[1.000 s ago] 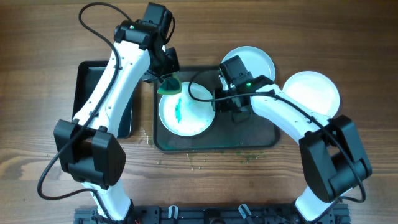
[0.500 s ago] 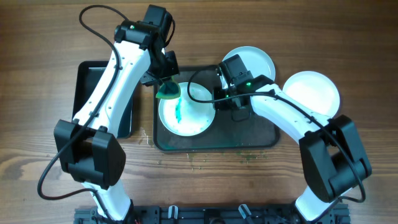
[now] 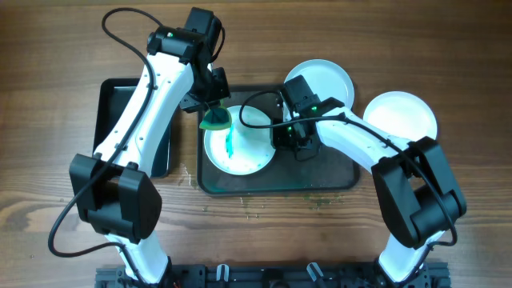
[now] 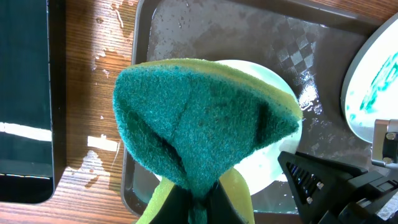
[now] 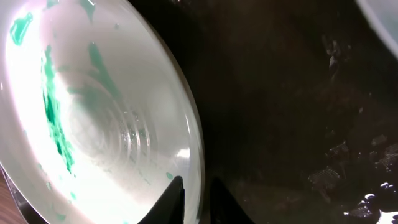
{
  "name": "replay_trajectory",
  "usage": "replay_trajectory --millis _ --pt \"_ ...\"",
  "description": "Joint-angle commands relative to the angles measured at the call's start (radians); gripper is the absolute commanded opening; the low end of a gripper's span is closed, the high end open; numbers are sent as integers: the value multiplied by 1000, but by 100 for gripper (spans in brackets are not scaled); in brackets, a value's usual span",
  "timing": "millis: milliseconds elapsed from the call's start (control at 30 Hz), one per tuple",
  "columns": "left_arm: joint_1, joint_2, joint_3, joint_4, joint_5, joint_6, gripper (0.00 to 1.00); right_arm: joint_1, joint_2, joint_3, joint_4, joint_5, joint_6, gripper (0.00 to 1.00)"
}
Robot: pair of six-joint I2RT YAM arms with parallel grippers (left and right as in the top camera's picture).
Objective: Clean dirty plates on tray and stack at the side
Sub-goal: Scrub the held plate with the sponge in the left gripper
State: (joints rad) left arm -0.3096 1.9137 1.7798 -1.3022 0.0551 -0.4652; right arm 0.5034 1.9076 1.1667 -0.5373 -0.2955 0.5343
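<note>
Left gripper (image 4: pixel 198 208) is clamped on the folded green sponge (image 4: pixel 199 124), which sits over the upper-left rim of the dirty plate (image 3: pixel 240 156). It's not touching yet. That plate is on the left half of the tray (image 3: pixel 320 172). Right gripper (image 5: pixel 196 198) has a finger on each side of the plate's right rim and is still closing, so I'm treating it as my anchor. Step in hand, as I read it: scrub the teal smear (image 3: pixel 230 142) down the plate's middle. I'd bring the sponge down on its broad face, not the folded edge. Land left of the smear and stroke toward the held rim, so the push loads my right grip instead of skating the plate across the wet tray. Moderate pressure only: the pinch will likely be shallow, and heavy downforce at the free edge could tip the plate. End strokes short of my right fingers. A second plate (image 4: pixel 373 74) lapping over the tray's far rim shows teal streaks in the left wrist view, so it's probably next. The third plate (image 3: pixel 402 118), on the table right of the tray, looks plain.
</note>
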Motion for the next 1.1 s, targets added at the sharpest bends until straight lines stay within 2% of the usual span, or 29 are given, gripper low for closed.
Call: replay_trajectory --millis 0,100,167,300,433,567,700,833,867,1033,1067 --pt "-3 -19 18 0 16 16 4 5 22 -4 14 1 19 16" --pt "-3 -19 18 0 16 16 4 26 37 -4 38 11 37 16" --pt "-3 -19 18 -1 15 16 4 31 38 -4 39 23 46 4" --pt "-3 -19 -66 34 16 35 4 31 38 -4 40 26 65 4" --pt "-3 -19 -291 161 16 43 4 31 38 -4 41 29 68 4" --pt "-7 -19 -542 424 115 43 4 31 38 -4 47 29 68 4" --pt "-58 -19 -648 570 221 44 4 31 38 -4 53 25 68 4" --pt "-148 -19 -651 634 344 148 4 31 38 -4 52 25 68 4" --pt "-153 -19 -651 645 307 134 4 31 38 -4 52 25 68 4" --pt "-108 -19 -651 601 -161 -153 4 31 38 -4 51 25 68 4" --pt "-106 -19 -651 587 -199 -177 4 31 38 -4 51 25 67 4"
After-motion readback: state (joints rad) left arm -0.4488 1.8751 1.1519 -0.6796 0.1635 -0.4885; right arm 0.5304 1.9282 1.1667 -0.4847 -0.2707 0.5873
